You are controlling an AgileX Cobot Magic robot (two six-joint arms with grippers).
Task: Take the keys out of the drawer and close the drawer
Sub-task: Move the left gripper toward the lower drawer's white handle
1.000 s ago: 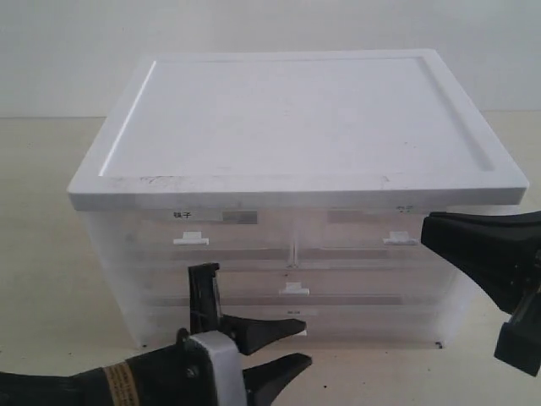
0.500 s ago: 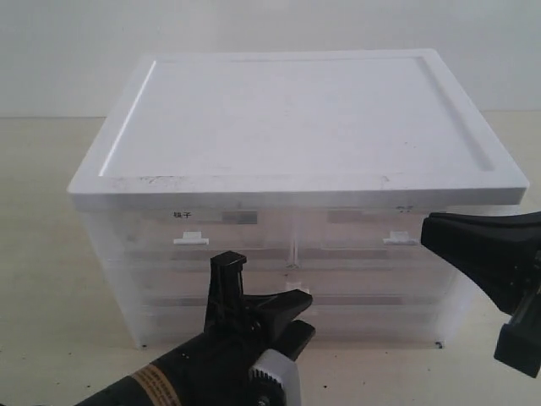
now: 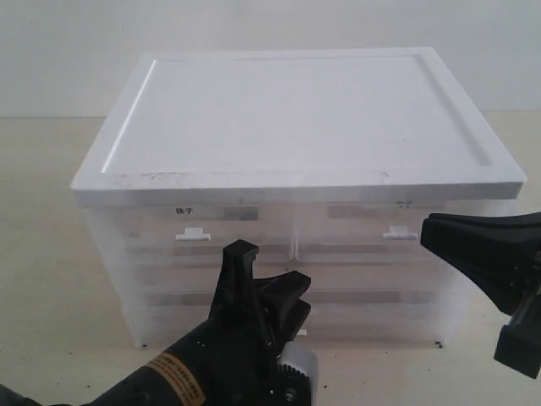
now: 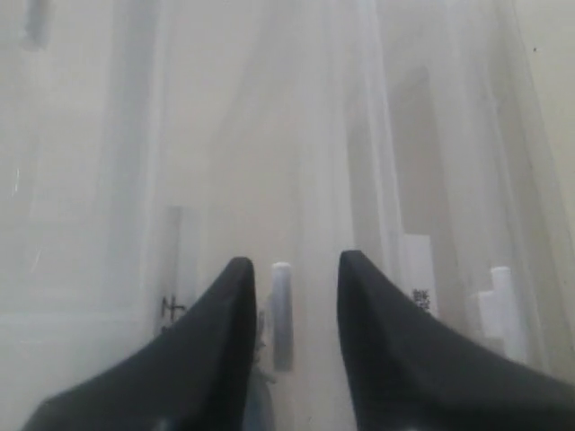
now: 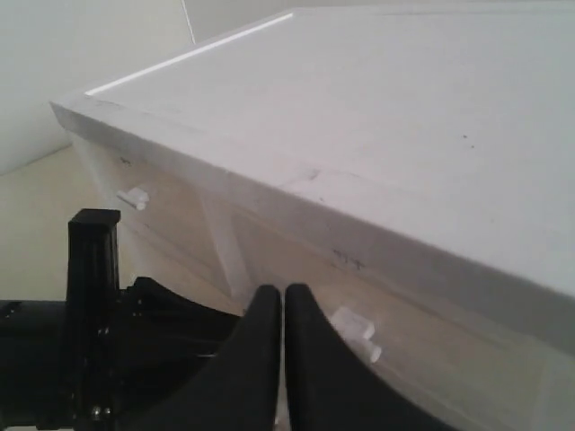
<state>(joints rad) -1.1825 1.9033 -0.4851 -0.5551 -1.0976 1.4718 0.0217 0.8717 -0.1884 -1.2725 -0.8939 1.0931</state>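
Has lifted left gripper nearer drawer, fingers parted astride handle; keeps right gripper pressed closed, unmoved.

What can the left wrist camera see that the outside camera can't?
Only the left wrist view: a small white handle between the open fingers of the left claw, with a gap on each side.
Only the exterior view: the cabinet's white top, the right claw and an upper handle. There, the left claw hides the middle handle.
Both: the left claw and the see-through drawer front.
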